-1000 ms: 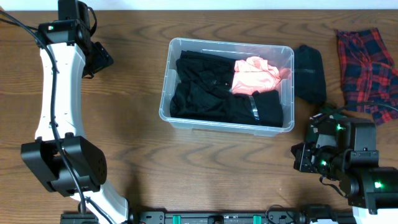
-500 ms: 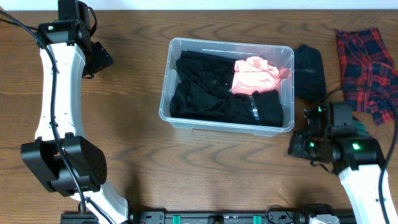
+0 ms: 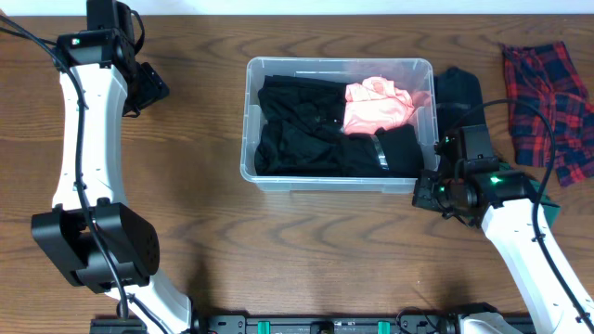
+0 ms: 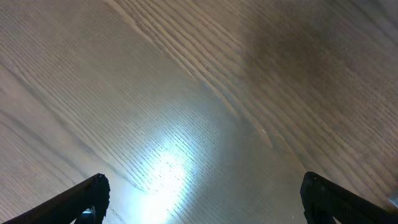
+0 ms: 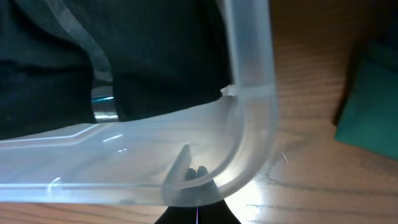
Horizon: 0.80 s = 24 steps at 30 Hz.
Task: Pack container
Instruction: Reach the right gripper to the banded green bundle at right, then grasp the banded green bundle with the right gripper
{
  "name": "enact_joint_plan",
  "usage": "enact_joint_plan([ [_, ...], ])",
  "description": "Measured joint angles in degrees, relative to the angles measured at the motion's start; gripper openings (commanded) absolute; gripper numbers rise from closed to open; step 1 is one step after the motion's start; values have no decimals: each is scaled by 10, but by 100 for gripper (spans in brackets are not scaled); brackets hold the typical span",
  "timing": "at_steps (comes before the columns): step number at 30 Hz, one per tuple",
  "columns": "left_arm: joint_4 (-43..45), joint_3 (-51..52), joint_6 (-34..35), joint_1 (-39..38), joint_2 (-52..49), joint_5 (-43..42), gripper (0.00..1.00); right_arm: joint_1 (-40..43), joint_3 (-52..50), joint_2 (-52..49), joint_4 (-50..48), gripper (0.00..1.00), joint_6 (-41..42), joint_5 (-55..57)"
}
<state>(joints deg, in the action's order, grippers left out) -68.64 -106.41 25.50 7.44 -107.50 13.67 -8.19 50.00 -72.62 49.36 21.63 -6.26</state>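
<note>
Far left: the left arm (image 3: 88,158) reaches up along the table's (image 3: 306,250) left edge. The left gripper (image 3: 150,89) is near the far-left corner, well apart from the container. In the left wrist view its fingers (image 4: 87,196) are spread wide at the two lower corners of the picture, with only bare wood grain between them. Nothing is held.

Centre: the container (image 3: 339,61) sits flat on the table a little behind the middle, with its long side running left to right. Black clothing (image 3: 297,130) fills the left part and the near side of it. A pink garment (image 3: 376,104) lies in the far-right part, on top of the black.

Right of the container: a dark folded garment (image 3: 457,97) lies on the table just beside the container's right wall. A red plaid cloth (image 3: 543,102) is spread further right, near the table edge.

Right: the right gripper (image 3: 425,192) is at the container's near-right corner. In the right wrist view its fingertips (image 5: 198,214) are pressed together and pinch nothing. They sit low against the rounded corner of the clear wall (image 5: 249,124). They appear to touch it, though glare and the blurred plastic leave actual contact uncertain.
</note>
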Motion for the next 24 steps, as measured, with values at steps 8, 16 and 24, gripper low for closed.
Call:
enact_joint_plan([
  [8,0,0,0,0,0,0,98,1,5,0,60,1,-4,8],
  [16,0,0,0,0,0,0,98,82,134,35,184,1,-15,85],
  [24,0,0,0,0,0,0,98,223,174,48,181,11,-18,132],
])
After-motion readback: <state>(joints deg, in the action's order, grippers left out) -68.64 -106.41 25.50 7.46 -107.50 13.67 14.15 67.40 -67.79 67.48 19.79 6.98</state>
